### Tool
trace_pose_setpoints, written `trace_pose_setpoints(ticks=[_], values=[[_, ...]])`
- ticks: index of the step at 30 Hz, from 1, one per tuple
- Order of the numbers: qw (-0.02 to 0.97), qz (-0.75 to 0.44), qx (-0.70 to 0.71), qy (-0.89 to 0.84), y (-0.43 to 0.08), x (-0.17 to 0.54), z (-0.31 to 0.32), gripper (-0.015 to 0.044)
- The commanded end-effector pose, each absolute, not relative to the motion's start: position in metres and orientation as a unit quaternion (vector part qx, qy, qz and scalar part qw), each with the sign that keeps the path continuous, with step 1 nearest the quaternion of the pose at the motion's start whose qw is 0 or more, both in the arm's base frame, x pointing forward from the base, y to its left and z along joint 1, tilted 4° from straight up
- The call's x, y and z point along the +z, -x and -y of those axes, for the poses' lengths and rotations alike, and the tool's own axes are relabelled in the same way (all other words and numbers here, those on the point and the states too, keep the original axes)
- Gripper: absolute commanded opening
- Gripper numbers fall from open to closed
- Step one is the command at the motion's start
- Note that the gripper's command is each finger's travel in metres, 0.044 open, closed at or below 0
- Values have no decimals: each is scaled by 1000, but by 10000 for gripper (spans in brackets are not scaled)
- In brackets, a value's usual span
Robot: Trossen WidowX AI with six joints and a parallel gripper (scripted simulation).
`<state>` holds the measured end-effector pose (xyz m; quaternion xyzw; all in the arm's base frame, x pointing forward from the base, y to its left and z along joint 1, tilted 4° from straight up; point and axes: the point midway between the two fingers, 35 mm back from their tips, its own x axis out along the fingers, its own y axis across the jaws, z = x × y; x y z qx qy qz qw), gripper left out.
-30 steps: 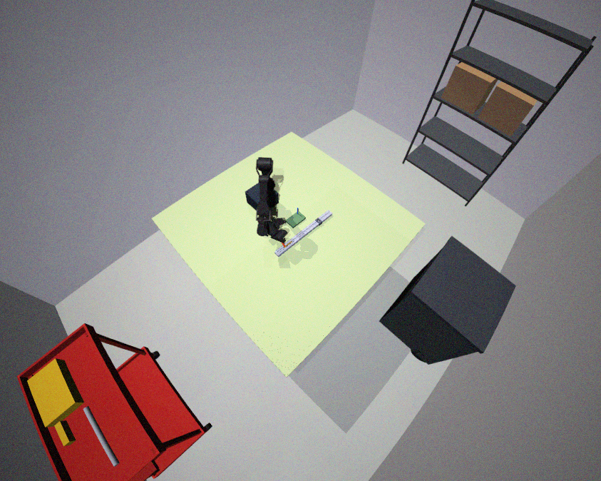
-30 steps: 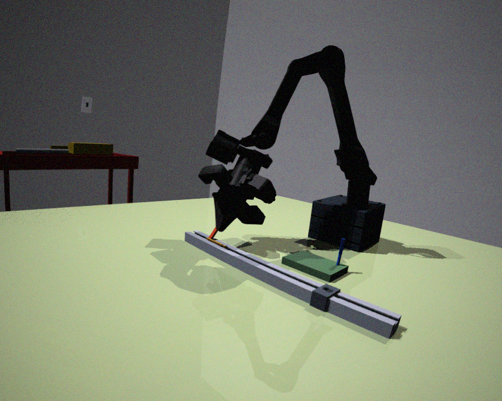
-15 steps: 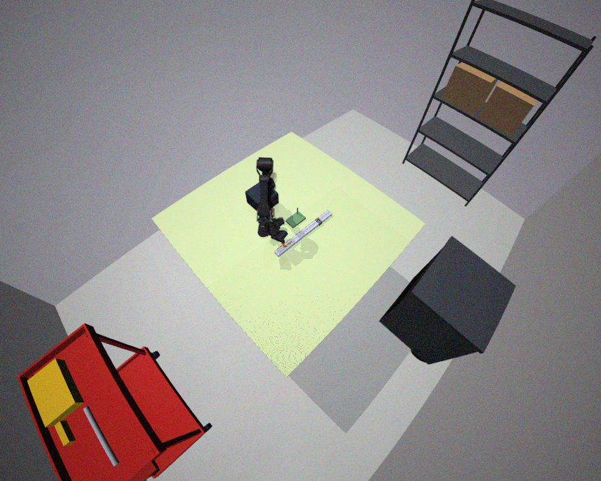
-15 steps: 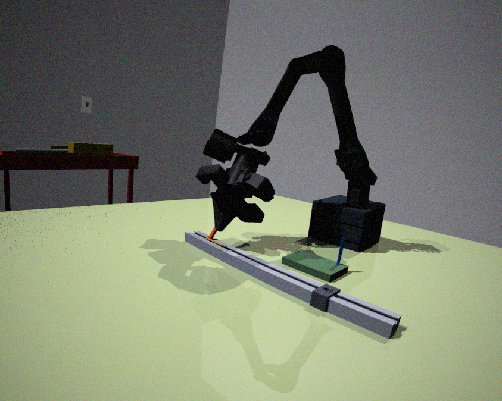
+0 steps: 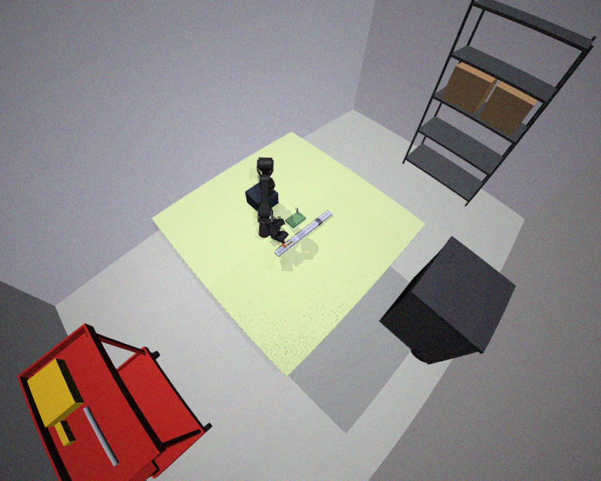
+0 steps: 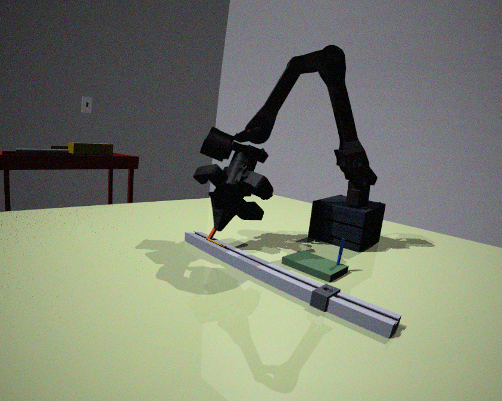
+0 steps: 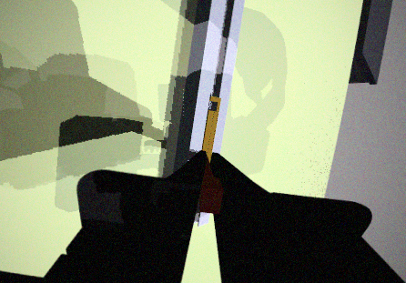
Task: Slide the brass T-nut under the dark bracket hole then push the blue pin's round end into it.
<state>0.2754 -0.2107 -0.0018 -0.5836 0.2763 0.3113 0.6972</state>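
Observation:
My gripper (image 6: 217, 229) (image 7: 208, 157) is shut on the orange handle (image 6: 211, 233) (image 7: 211, 193), above the far end of the aluminum rail (image 5: 303, 234) (image 6: 264, 271) (image 7: 200, 86). The handle leans. The brass T-nut (image 6: 216, 242) (image 7: 210, 132) lies along the rail's slot at the handle's foot; whether all of it is under the lips I cannot tell. The dark bracket (image 5: 319, 221) (image 6: 322, 298) straddles the rail towards its other end, with a hole in its top. The blue pin (image 5: 296, 210) (image 6: 340, 251) stands, slightly tilted, in the green tray (image 5: 294, 220) (image 6: 305, 264).
The arm's dark base block (image 5: 254, 199) (image 6: 345, 222) stands behind the green tray. The tray lies between the base and the rail. A red cart (image 5: 150, 398) (image 6: 69, 162), a dark box (image 5: 460, 290) and a shelf rack (image 5: 453, 142) stand away from the table.

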Motion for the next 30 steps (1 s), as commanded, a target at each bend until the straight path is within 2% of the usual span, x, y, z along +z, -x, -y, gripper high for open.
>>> trace_pose_setpoints(ticks=[1,30], values=[[695,-281,312,584,-278,1,214,-150],[688,-305,335,567,-282,3,214,-150]])
